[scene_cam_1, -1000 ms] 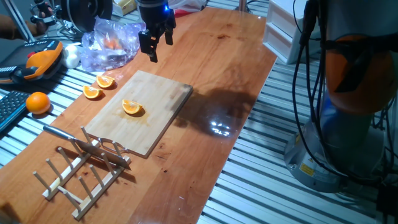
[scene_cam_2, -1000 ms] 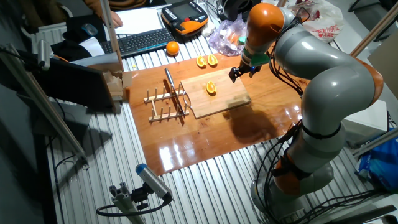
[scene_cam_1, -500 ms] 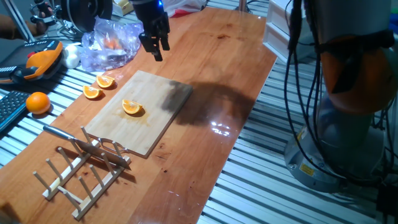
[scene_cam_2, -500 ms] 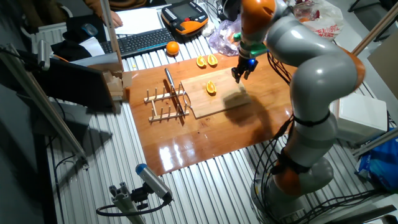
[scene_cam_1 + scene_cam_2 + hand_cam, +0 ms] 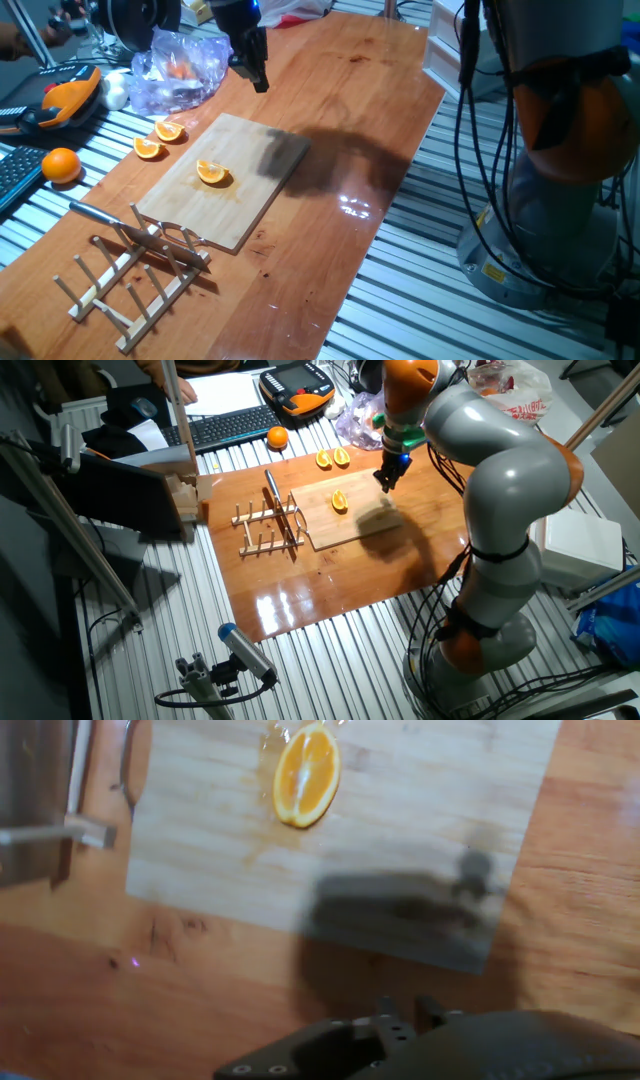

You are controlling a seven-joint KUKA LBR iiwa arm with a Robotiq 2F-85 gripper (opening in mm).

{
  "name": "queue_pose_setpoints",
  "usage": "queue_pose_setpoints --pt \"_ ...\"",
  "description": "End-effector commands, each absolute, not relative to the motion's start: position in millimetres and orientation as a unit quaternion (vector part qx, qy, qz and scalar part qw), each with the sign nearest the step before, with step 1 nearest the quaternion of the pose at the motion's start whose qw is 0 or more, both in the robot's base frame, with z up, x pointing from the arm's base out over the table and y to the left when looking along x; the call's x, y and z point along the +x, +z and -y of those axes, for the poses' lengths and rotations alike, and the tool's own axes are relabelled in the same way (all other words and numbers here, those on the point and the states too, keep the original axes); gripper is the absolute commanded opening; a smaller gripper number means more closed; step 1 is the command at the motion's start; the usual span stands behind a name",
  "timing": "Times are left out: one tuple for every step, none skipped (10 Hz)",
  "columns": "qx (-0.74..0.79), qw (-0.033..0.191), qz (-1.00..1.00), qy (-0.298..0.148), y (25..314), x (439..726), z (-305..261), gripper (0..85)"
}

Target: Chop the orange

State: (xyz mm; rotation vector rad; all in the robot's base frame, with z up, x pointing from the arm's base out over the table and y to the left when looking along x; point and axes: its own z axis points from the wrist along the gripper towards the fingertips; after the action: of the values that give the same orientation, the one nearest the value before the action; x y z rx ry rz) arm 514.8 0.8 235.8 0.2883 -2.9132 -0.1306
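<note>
Glistening half-moon orange [image 5: 212, 173], flesh up, intact.

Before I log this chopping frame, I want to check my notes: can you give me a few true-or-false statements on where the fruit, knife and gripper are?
1. The orange lies on the cutting board. True.
2. The gripper is holding the knife. False: the knife rests by the wooden rack, and the gripper hangs in the air beyond the board's far end, carrying nothing.
3. Two more wedges lie on the table off the board. True.
4. The whole orange sits on the cutting board. False: it rests on the metal slats beside the wooden tabletop.
5. The wedge on the board is cut into slivers. False: it is in one piece.
</note>
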Motion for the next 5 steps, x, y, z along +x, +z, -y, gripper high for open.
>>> queue_pose_setpoints --pt "0.064 0.115 0.99 -0.052 235.9 515.0 -0.7 0.0" --pt "0.053 0.117 0.991 -0.036 235.9 515.0 -0.7 0.0" --pt "0.051 0.118 0.99 -0.051 235.9 515.0 -0.7 0.0" --pt "0.057 0.121 0.988 -0.07 235.9 515.0 -0.7 0.0" --pt "0.068 0.116 0.989 -0.06 235.9 515.0 -0.7 0.0"
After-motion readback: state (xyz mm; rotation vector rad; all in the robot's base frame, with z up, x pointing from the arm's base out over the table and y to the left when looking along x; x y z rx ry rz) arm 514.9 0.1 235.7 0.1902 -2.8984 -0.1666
